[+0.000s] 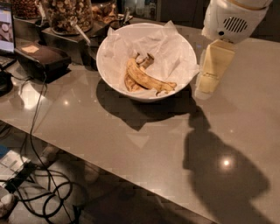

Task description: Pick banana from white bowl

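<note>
One banana [146,79] bunch in white bowl [100,65], end effector [206,87] beside

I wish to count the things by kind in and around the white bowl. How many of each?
white bowl: 1
banana bunch: 1, lying in the bowl
paper lining: 1
claw: 1, hanging beside the bowl's rim, outside it
black box: 1
Total: 5

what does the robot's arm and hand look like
The arm's end is a rounded white plastic housing with a dark slotted vent grille and a small dark hole beside it. Below it the hand, at upper right just beside the wide white paper-lined bowl, is a blocky pale cream-yellow piece. No cables show.
</note>
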Robot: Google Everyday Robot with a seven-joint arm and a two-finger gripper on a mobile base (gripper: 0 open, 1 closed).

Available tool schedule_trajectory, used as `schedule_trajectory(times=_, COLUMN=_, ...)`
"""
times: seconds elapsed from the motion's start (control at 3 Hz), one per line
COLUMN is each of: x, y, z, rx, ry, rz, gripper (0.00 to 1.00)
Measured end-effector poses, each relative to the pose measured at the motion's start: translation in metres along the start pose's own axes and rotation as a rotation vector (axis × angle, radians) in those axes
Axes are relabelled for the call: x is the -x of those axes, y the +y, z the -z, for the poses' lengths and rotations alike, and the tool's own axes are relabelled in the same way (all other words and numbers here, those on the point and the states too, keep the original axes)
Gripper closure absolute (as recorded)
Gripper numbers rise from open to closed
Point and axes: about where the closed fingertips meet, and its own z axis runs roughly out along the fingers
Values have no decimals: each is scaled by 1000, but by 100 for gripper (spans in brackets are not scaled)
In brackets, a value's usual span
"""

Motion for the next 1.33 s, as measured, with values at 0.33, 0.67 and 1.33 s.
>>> schedule_trajectory(times=0.33, x=22, y=-8, z=4, rx=24, ry=-49, rz=50, gripper=0)
schedule_trajectory(times=0.67, x=27, y=-14, z=6, rx=-5, ry=-67, rz=48, gripper=0)
schedule_trajectory(times=1.33, x=62, y=-39, z=-40, rx=-64, ry=82, rz=-128, gripper=0)
